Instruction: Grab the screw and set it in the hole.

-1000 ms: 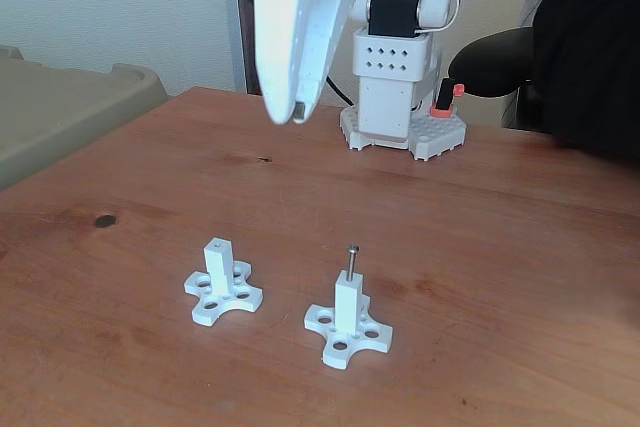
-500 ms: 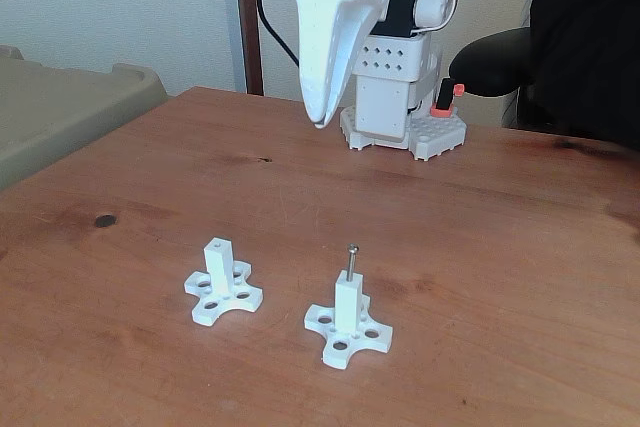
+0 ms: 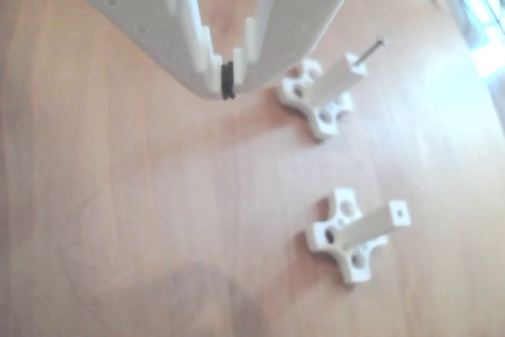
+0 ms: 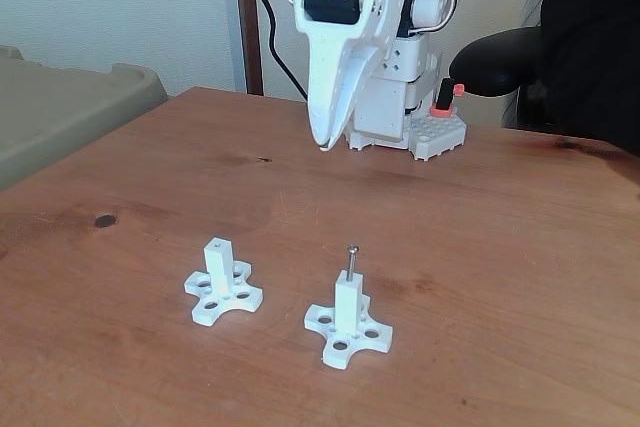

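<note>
Fixed view shows the thin metal screw (image 4: 352,259) standing upright in the right-hand white plastic post (image 4: 347,308); the post left of it (image 4: 219,267) shows a bare hole on top. Well behind the screw, over the wooden table (image 4: 500,237), the gripper (image 4: 322,144) hangs clenched on nothing. This fits either a screw awaiting pickup or one already placed.

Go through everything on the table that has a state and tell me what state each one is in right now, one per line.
gripper: shut, empty, raised above the table
screw: upright, seated in the top of the right stand, untouched
right stand: upright, holding the screw
left stand: upright, top hole empty
</note>
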### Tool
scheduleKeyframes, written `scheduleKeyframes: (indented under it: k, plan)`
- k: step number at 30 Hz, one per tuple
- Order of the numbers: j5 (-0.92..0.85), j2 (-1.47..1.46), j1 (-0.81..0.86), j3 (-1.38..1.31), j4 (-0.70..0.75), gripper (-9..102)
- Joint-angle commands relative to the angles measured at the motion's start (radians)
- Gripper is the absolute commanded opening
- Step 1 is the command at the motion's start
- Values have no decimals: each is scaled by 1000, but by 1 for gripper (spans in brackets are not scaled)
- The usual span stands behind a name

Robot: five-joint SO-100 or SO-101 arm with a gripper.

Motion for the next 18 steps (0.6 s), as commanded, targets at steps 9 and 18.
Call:
scheduleKeyframes:
  k: [9, 18]
  plan:
    - [11, 264, 6, 97, 114, -4]
    - [-6, 272, 18, 140, 109, -4]
